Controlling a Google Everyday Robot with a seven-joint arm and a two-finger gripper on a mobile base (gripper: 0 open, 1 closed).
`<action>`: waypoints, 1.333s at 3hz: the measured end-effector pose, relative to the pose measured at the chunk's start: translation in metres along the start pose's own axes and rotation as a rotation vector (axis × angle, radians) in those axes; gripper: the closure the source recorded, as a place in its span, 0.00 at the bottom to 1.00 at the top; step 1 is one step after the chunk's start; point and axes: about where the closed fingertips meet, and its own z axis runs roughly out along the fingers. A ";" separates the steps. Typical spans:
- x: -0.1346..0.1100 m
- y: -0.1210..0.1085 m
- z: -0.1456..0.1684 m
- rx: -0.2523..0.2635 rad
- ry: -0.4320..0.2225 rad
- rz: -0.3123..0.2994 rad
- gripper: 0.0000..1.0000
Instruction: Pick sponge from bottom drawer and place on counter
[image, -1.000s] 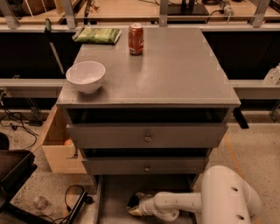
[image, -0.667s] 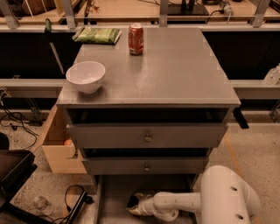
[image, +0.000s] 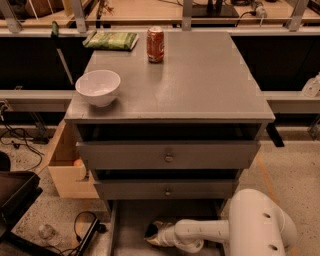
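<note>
The bottom drawer (image: 131, 221) is pulled out at floor level below the cabinet, showing its flat grey floor. My white arm reaches in from the right, low over the drawer floor. The gripper (image: 153, 234) is at the arm's left end, in the drawer's front half. A dark and pale shape sits at its tip, and I cannot make out the sponge as a separate thing there. The counter (image: 200, 85) is the broad grey top of the cabinet, well above the gripper.
On the counter stand a white bowl (image: 98, 87) at front left, a red can (image: 155, 44) at the back and a light green packet (image: 111, 40) at back left. Two knobbed drawer fronts (image: 167, 156) overhang the drawer. A pale wooden box (image: 67, 167) stands to the left, with cables on the floor.
</note>
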 end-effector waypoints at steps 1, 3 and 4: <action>-0.012 0.002 -0.017 -0.010 0.011 -0.012 1.00; -0.057 0.018 -0.155 -0.022 0.054 0.124 1.00; -0.078 0.046 -0.222 -0.022 0.065 0.225 1.00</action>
